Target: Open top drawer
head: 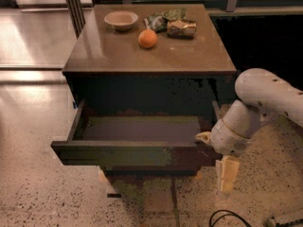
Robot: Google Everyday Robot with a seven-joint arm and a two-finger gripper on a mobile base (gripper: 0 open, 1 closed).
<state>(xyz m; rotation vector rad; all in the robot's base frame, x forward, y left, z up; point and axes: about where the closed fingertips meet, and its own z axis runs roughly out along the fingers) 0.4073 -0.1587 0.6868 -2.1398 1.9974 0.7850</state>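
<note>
At 4 o'clock the hand (215,155) is at the 3 o'clock end of the top drawer (123,154); its gripper is wide open. The drawer juts open toward 6 o'clock, long axis 9-to-3. Farther, the surface (142,56) holds an orange (147,38) and bowl (121,20)

The bench (189,56) has a smooth brown top with a soft sheen. The top drawer (128,154) has a dark, matt, worn front with dull greenish patches and pale scratches; its tray floor looks flat, matt brown. The arm (270,93) wears a smooth white plastic shell, faintly glossy. The gripper (221,161), at the drawer's right front corner, looks like pale cream matt plastic. The crinkled packet (182,28) glints like foil. The floor (33,193) is polished speckled stone.
</note>
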